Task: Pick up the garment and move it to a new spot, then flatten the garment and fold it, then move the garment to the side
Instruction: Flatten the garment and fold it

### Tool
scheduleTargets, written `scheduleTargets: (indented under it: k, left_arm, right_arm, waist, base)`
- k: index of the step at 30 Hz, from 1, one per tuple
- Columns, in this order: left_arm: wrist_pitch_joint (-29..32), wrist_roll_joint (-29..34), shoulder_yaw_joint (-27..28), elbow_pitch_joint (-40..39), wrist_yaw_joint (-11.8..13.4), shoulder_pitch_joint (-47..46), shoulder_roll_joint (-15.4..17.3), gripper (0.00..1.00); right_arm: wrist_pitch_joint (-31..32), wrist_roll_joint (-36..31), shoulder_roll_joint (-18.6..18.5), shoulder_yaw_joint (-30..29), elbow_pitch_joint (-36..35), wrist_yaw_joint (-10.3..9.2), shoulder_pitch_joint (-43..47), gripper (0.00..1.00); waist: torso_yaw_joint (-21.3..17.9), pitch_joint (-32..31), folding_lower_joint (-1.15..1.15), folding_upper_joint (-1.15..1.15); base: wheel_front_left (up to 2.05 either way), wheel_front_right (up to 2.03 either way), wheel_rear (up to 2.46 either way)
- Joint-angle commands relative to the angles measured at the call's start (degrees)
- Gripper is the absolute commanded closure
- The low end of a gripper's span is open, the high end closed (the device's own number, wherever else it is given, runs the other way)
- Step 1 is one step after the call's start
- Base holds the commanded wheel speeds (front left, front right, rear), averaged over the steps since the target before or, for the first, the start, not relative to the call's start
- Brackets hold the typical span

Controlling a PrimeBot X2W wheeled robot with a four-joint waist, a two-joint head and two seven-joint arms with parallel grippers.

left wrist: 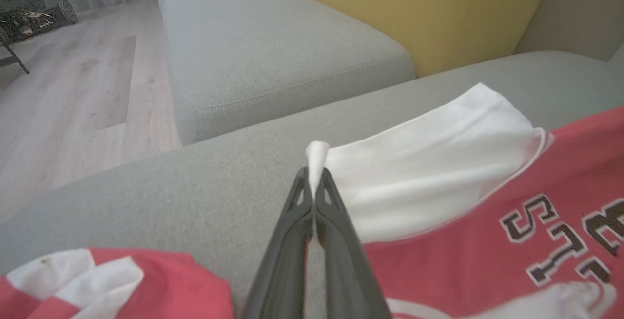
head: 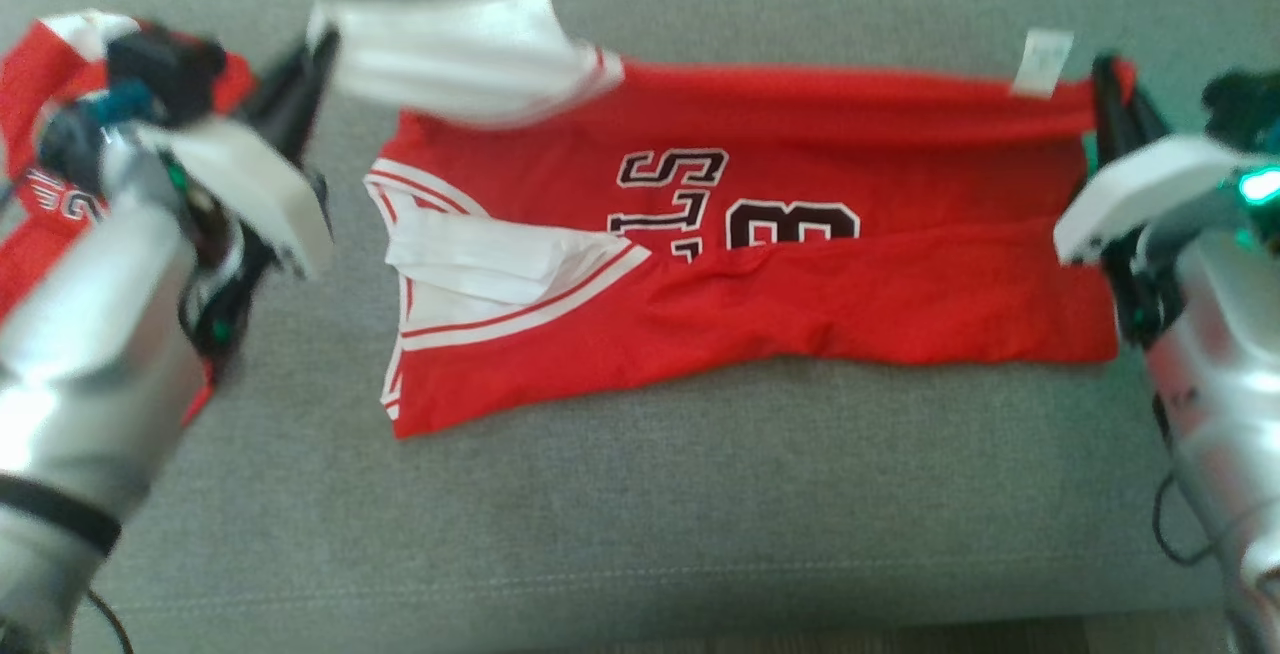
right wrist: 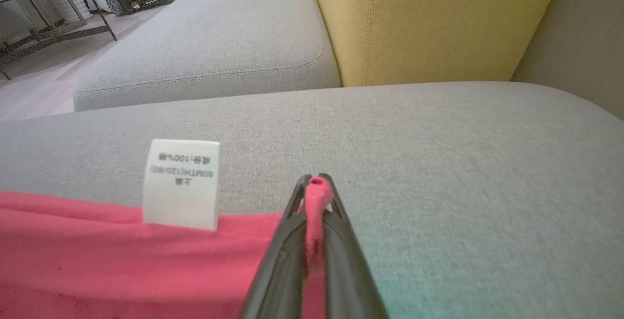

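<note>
The garment [head: 760,284] is a red jersey with white sleeves and dark lettering, stretched sideways across the grey cushion [head: 640,514], its near half folded up over the print. My left gripper [head: 318,46] is shut on the far white sleeve [left wrist: 424,172], whose edge pokes out between the fingertips [left wrist: 324,187]. My right gripper [head: 1105,74] is shut on the red hem corner [right wrist: 317,197] beside the white care label [right wrist: 181,182]. The far edge hangs taut and lifted between both grippers.
A second red and white garment [head: 40,104] lies bunched at the far left behind my left arm, also [left wrist: 97,285]. A yellow backrest [right wrist: 429,21] rises beyond the cushion, with another grey cushion [left wrist: 273,41] and wooden floor [left wrist: 73,94] beside it.
</note>
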Motion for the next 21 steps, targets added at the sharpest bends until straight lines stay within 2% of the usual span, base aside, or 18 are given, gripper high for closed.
scheduleTargets:
  k: [1, 10, 16, 17, 18, 19, 21]
  left_arm:
    - [0.66, -0.97, 1.43, -2.88, 0.12, -0.09, 3.6, 1.0]
    - [8.13, -3.77, -3.05, -15.17, 0.21, 10.91, 8.17, 1.0]
    - [12.06, -5.38, -5.06, -22.43, 2.28, 17.24, 10.89, 1.0]
    - [12.28, -5.48, -5.25, -22.93, 2.66, 17.86, 10.97, 0.88]
    - [12.37, -5.37, -5.5, -23.25, 3.07, 18.39, 11.03, 0.25]
    - [12.3, -5.07, -5.76, -23.48, 3.51, 18.79, 11.03, 0.0]
    - [11.93, -4.02, -6.34, -23.71, 4.57, 19.38, 10.98, 0.0]
  right_arm:
    - [0.55, 1.43, -1.13, 1.8, -2.23, 0.37, 1.4, 1.0]
    - [7.35, 8.68, -6.23, 8.03, -7.87, 0.37, 9.56, 1.0]
    - [14.9, 14.17, -10.69, 11.89, -14.1, 0.37, 15.23, 1.0]
    - [16.22, 14.94, -11.13, 12.23, -14.78, 0.37, 15.99, 0.6]
    - [17.79, 15.79, -11.55, 12.5, -15.26, 0.37, 16.78, 0.0]
    - [19.26, 16.43, -11.99, 12.93, -15.98, 0.37, 17.51, 0.0]
    - [20.78, 17.12, -13.05, 12.89, -17.54, 0.37, 18.59, 0.0]
  waist:
    - [0.81, -2.33, 0.0, 0.0]
    - [2.53, -6.16, 0.0, 0.0]
    - [2.71, -8.47, 0.0, 0.0]
    - [2.67, -8.75, 0.0, 0.0]
    - [2.64, -9.04, 0.0, 0.0]
    - [2.61, -9.3, 0.0, 0.0]
    - [2.47, -9.83, 0.0, 0.0]
  base:
    - [0.0, 0.0, 0.0]
    - [0.0, 0.0, 0.0]
    - [0.0, 0.0, 0.0]
    - [0.0, 0.0, 0.0]
    - [0.0, 0.0, 0.0]
    - [0.0, 0.0, 0.0]
    - [0.0, 0.0, 0.0]
